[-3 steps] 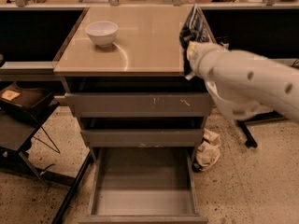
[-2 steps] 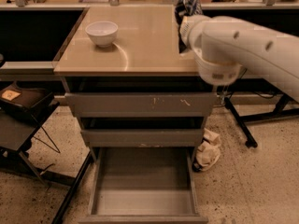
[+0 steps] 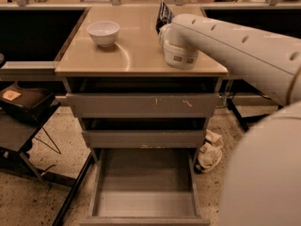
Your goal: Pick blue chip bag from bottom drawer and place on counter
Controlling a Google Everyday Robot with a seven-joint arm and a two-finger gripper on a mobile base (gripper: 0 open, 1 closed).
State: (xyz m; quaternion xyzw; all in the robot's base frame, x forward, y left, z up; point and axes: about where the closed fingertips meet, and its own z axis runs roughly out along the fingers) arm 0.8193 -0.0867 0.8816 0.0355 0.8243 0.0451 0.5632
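Observation:
The blue chip bag (image 3: 163,13) is dark with white lettering and stands upright above the back middle of the counter (image 3: 136,53). It sticks up from the end of my arm. My gripper (image 3: 162,26) is over the counter, mostly hidden behind the white wrist, and is shut on the bag. The bottom drawer (image 3: 146,199) is pulled out at floor level, with its grey floor bare.
A white bowl (image 3: 103,32) sits on the counter's back left. The two upper drawers (image 3: 141,105) are slightly open. Crumpled white cloth (image 3: 209,152) lies on the floor right of the cabinet. A dark chair or stand (image 3: 23,105) is at the left.
My arm has carried the bag from the counter's right edge leftward and inward over the counter. The drawer and the bowl have not moved.

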